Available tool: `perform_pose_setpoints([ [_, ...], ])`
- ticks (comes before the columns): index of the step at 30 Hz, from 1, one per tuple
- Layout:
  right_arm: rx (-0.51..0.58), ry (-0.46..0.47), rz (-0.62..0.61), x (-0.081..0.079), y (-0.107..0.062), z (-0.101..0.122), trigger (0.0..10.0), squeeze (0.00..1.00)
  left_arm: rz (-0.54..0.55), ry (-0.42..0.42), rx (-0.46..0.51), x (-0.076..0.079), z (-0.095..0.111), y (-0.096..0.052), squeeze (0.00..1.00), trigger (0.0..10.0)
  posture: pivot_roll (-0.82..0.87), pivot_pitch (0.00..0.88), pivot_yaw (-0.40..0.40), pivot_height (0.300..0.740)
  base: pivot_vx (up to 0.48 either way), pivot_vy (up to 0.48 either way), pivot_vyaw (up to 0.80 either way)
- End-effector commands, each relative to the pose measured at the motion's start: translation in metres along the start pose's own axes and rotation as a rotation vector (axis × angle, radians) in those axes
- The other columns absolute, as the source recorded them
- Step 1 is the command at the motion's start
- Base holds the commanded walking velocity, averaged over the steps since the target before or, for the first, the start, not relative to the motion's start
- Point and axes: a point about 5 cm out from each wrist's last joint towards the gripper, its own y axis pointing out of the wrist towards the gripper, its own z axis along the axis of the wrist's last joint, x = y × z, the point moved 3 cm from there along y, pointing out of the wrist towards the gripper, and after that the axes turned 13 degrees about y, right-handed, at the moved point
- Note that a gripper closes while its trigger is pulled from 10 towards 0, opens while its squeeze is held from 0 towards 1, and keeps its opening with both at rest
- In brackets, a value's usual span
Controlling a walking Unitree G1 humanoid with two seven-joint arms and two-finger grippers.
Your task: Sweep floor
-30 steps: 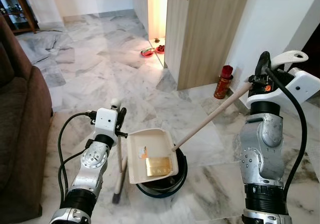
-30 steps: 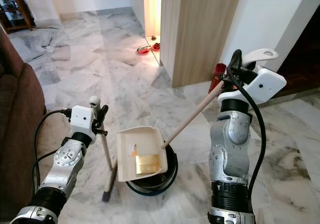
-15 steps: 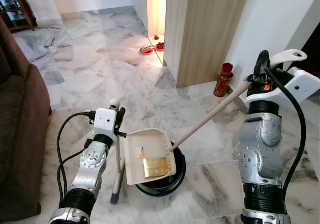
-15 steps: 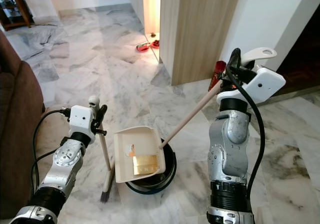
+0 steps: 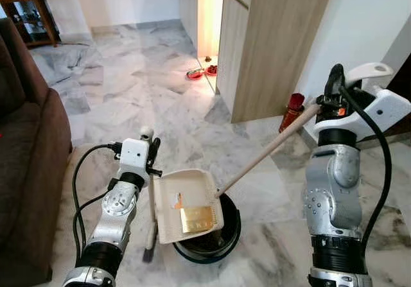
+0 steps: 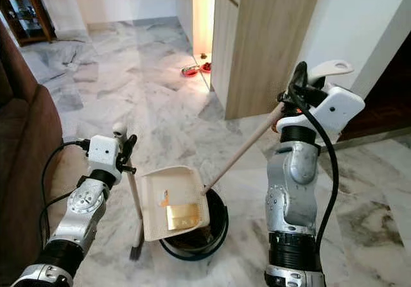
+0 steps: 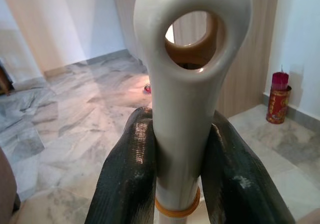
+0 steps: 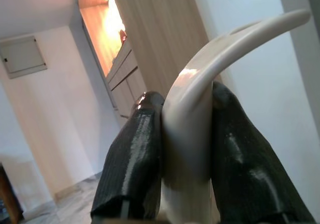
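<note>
Left pincer (image 7: 176,171) clamped on white broom handle (image 7: 187,83) just below its hanging loop; broom upright, bristles (image 5: 148,255) on marble floor (image 5: 128,101).
Right pincer (image 8: 186,154) closed round curved white grip of dustpan handle (image 5: 270,151); wooden shaft slanting down to cream dustpan (image 5: 186,205).
Dustpan tilted over black bin (image 5: 221,239), yellow scrap (image 5: 196,217) near its lip.
Brown sofa (image 5: 26,171) at left.
Red can (image 5: 292,110) beside wooden cabinet (image 5: 270,43).

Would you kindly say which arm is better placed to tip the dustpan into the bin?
Right. The right end effector grips the long handle of the dustpan, already over the black bin. The left end effector holds the broom beside it.
</note>
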Motion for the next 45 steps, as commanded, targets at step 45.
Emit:
perform_pose_setpoints([
  [45, 0.183, -0.035, 0.436, -0.111, -0.032, 0.028, 10.0, 0.00, 0.003, 0.001, 0.063, -0.001, 0.014, 0.004, 0.00, 10.0, 0.12, 0.020, -0.013, 0.740, 0.048, 0.000, 0.00],
])
